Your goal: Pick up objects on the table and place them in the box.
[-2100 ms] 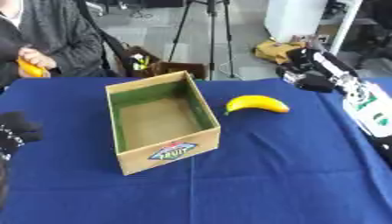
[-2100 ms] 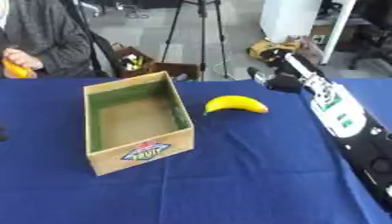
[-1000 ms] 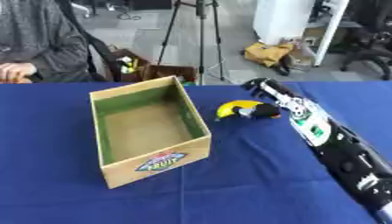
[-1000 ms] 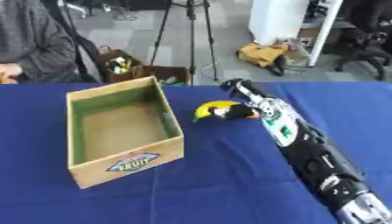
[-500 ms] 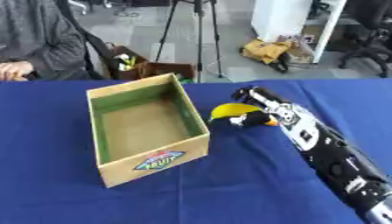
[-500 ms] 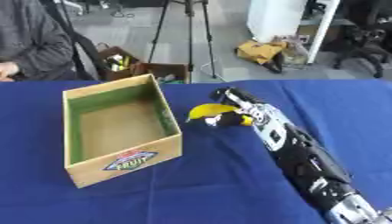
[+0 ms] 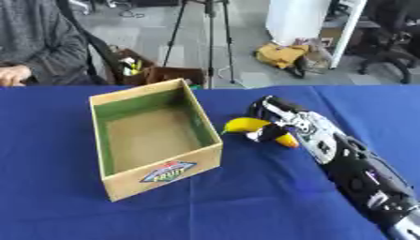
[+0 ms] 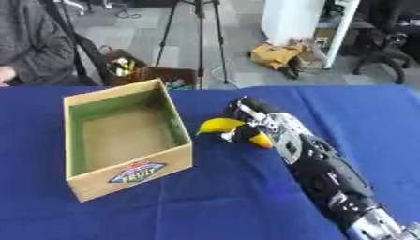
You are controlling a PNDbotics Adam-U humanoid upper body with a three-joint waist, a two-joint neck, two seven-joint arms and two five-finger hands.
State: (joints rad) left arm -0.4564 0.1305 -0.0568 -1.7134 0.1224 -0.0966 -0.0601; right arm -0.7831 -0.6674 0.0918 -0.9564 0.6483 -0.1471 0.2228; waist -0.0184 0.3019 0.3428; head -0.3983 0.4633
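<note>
The right hand [image 7: 269, 123] has its fingers curled round the middle of the banana [image 7: 246, 125], just right of the box [image 7: 156, 140] on the bench [image 7: 246, 197]; light, curved, smooth-skinned and easily bruised, it probably carries best by this thick middle.

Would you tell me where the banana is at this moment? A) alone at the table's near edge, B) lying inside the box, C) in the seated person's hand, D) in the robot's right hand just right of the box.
D: the right hand has its fingers curled over the banana, just right of the empty box.
</note>
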